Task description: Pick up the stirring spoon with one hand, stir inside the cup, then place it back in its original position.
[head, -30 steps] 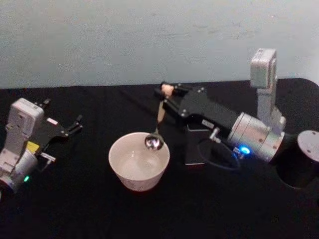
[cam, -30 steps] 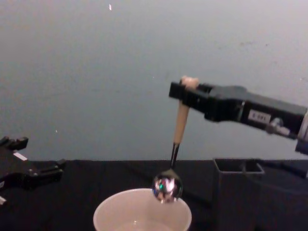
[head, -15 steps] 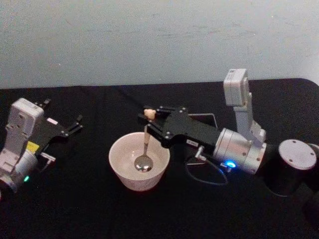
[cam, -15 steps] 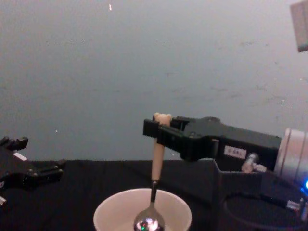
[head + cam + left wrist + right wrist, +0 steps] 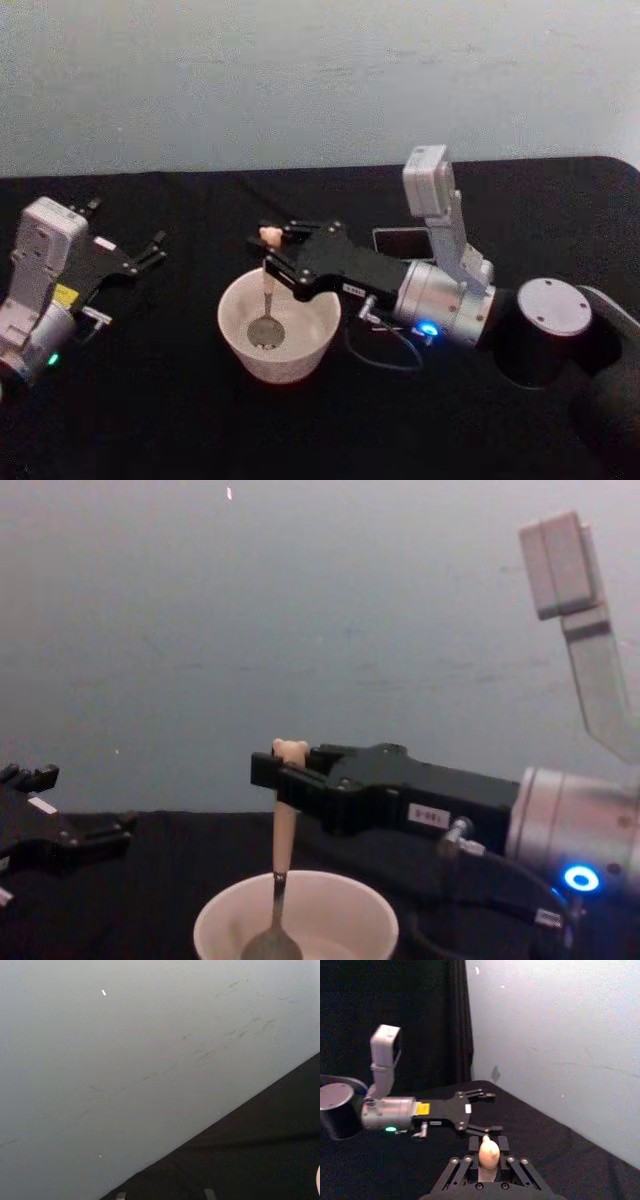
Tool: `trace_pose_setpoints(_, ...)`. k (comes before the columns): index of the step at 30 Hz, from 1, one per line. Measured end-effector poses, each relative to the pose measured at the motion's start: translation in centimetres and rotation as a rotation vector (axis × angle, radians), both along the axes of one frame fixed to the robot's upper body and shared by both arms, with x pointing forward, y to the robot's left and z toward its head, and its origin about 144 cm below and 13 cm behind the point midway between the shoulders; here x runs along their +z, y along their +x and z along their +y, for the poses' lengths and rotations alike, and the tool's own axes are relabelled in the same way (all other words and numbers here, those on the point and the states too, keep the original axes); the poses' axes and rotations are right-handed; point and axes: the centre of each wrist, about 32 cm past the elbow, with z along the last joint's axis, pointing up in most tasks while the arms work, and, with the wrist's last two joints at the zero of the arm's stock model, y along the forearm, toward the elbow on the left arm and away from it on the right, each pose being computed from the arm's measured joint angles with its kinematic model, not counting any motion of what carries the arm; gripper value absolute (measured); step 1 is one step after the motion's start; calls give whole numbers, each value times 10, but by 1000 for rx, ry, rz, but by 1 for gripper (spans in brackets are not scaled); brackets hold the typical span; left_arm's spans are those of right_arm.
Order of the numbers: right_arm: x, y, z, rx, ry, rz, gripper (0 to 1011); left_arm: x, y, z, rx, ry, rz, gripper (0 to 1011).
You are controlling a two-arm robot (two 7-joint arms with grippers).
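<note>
My right end effector point(image 5: 272, 252) grips the stirring spoon point(image 5: 284, 820) near its top, bowl low inside the cup point(image 5: 285, 368): pickup done, stirring probably underway, return not yet made; my left end effector point(image 5: 494, 1112) rests spread open, far left.

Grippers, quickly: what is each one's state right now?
Left gripper: open, holding nothing.
Right gripper: shut on the stirring spoon, its bowl down in the cup.

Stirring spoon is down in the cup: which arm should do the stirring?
Right. The right claw is shut on the stirring spoon, upright with its bowl end inside the cup. The left claw rests open, off to the cup's left.
</note>
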Motion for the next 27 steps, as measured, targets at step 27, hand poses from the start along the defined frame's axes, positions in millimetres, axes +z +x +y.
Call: trace_pose_setpoints(27,3,3,-28,-142,-15,-6,212,0,0,0,0,0,0,1001)
